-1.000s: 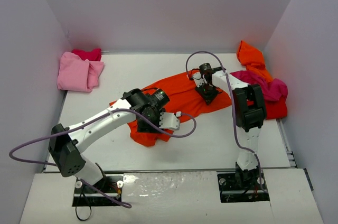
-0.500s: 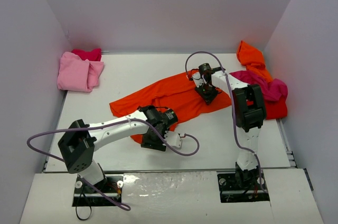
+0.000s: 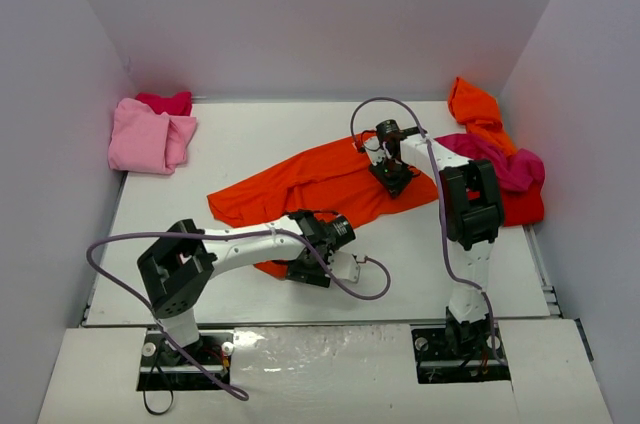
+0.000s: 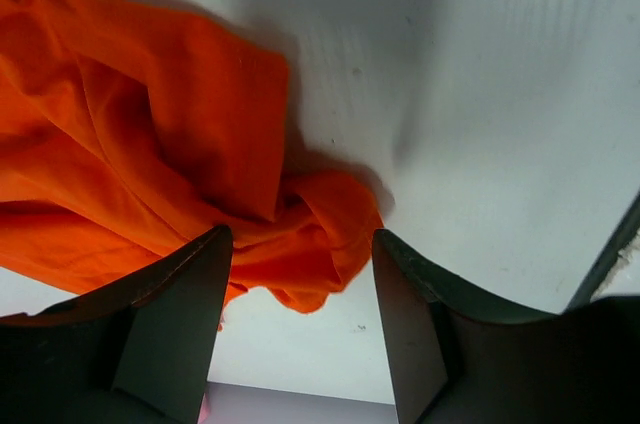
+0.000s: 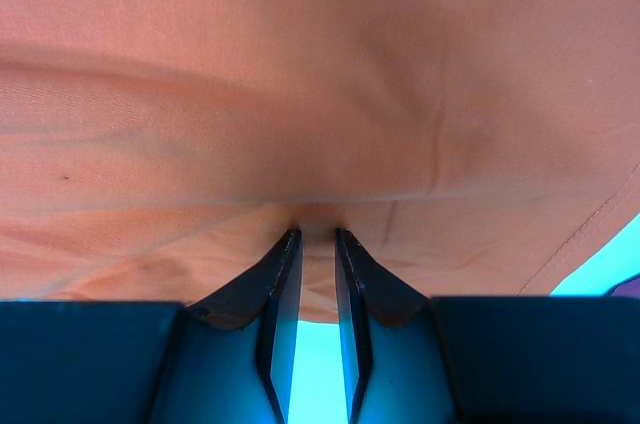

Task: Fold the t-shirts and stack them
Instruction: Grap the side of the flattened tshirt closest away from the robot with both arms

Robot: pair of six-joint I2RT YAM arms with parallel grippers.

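An orange t-shirt (image 3: 320,179) lies spread and creased across the middle of the table. My right gripper (image 3: 391,177) presses down on its far right part; in the right wrist view the fingers (image 5: 317,234) are slightly apart on the flat orange t-shirt (image 5: 320,94). My left gripper (image 3: 302,266) sits low at the shirt's near corner. In the left wrist view it (image 4: 300,239) is open, with the bunched orange hem (image 4: 320,244) lying on the table between the fingertips, not gripped. More t-shirts lie in piles at the back left and the right.
A light pink t-shirt (image 3: 148,139) with a red one (image 3: 167,102) behind it lies at the back left corner. At the right wall are an orange (image 3: 476,106), a magenta (image 3: 505,166) and a red (image 3: 522,208) t-shirt. Walls enclose the white table (image 3: 240,134).
My left arm has swung down and toward the near right, ending low at the shirt's near corner, and its jaws have widened. The shirt's near lump has flattened. The right arm has stayed put.
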